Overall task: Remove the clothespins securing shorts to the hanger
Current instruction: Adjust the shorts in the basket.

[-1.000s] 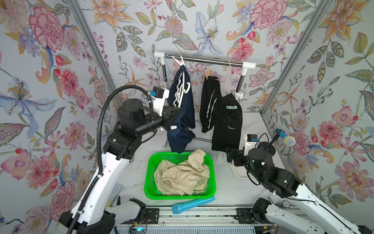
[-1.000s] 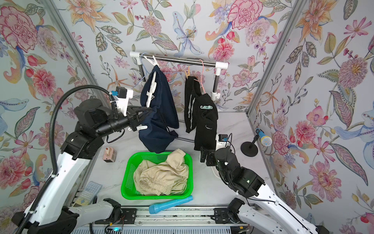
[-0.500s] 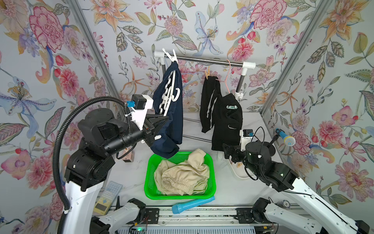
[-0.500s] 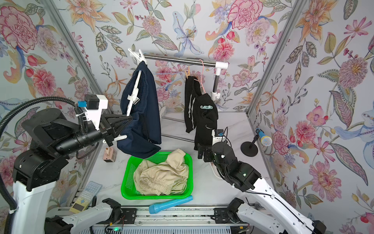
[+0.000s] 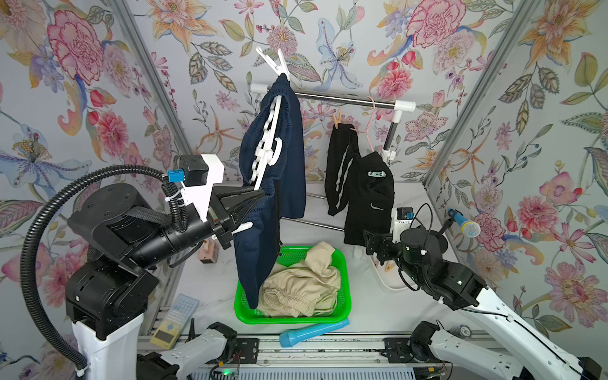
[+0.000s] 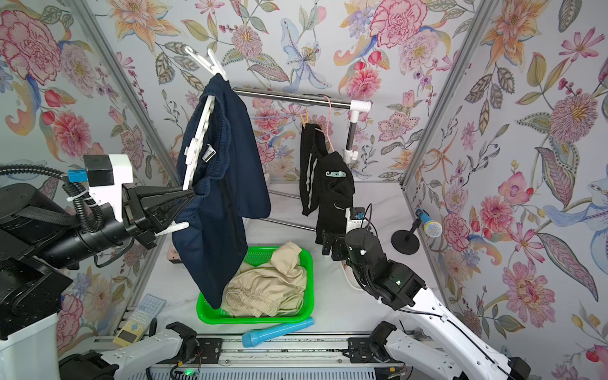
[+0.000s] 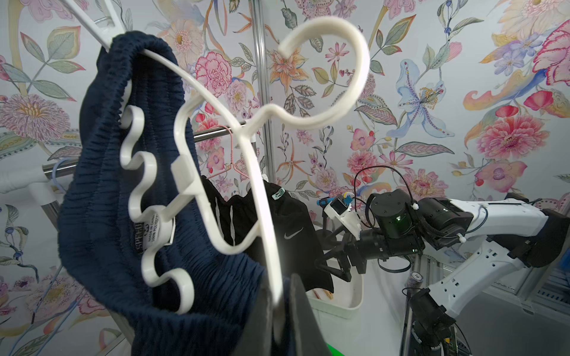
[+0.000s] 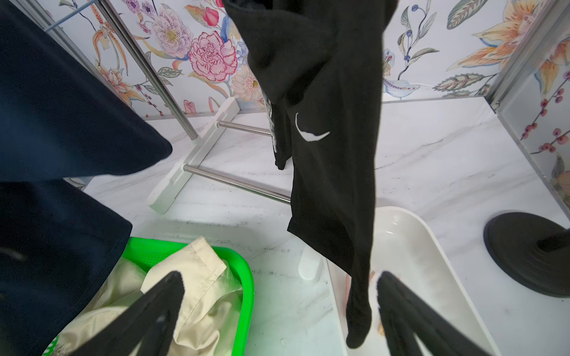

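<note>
My left gripper (image 5: 260, 194) (image 6: 190, 194) (image 7: 279, 305) is shut on the lower end of the white hanger (image 5: 267, 141) (image 7: 216, 148). The hanger stands tilted, its hook free of the rail. The navy shorts (image 5: 286, 164) (image 6: 230, 177) (image 7: 101, 200) hang from it, pinned at the upper end by a white clothespin (image 5: 275, 63) (image 6: 206, 62). The black shorts (image 5: 365, 190) (image 8: 324, 123) hang from a pink hanger (image 5: 371, 125), with a tan clothespin (image 5: 337, 121) and a teal clip (image 5: 378, 174) on them. Below them my right gripper (image 5: 371, 242) (image 8: 279, 283) is open and empty.
A green basket (image 5: 292, 319) (image 8: 248, 277) at the front middle holds cream shorts (image 5: 302, 283). A white tray (image 5: 390, 284) (image 8: 431, 262) lies under the right gripper. A blue tube (image 5: 312, 332), a remote (image 5: 174, 320) and a microphone stand (image 5: 467, 227) are nearby. The rail (image 5: 342, 98) spans the back.
My left arm has drawn back to the left and lifted the hanger with the navy shorts higher. The right gripper has shifted slightly toward the black shorts.
</note>
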`<action>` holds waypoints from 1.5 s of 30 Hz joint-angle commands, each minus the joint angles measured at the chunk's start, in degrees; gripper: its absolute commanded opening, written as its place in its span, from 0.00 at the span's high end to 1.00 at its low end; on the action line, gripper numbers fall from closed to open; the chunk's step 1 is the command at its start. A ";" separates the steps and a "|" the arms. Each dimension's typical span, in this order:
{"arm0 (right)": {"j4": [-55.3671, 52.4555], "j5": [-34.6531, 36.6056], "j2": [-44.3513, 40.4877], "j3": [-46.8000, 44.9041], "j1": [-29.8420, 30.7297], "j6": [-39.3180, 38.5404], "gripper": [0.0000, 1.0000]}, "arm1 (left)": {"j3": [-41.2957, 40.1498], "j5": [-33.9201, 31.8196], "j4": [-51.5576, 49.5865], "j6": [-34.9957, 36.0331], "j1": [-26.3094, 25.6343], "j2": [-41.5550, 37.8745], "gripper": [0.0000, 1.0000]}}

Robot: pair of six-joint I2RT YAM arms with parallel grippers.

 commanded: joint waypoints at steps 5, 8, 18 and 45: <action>-0.55 2.46 -4.69 -0.59 -0.50 -0.18 0.01 | -3.23 6.84 11.63 -3.49 0.26 2.52 1.00; -0.57 1.72 -5.98 -0.33 -0.94 -1.90 0.01 | -7.88 9.49 16.15 -6.31 -0.75 2.81 1.00; -0.83 -3.48 -5.87 3.31 -1.64 -7.41 0.01 | -12.91 6.59 12.52 -2.88 -8.64 5.96 1.00; 4.90 -20.83 4.38 21.18 15.29 -53.14 0.16 | -28.65 1.80 -0.38 3.13 -13.42 -14.47 1.00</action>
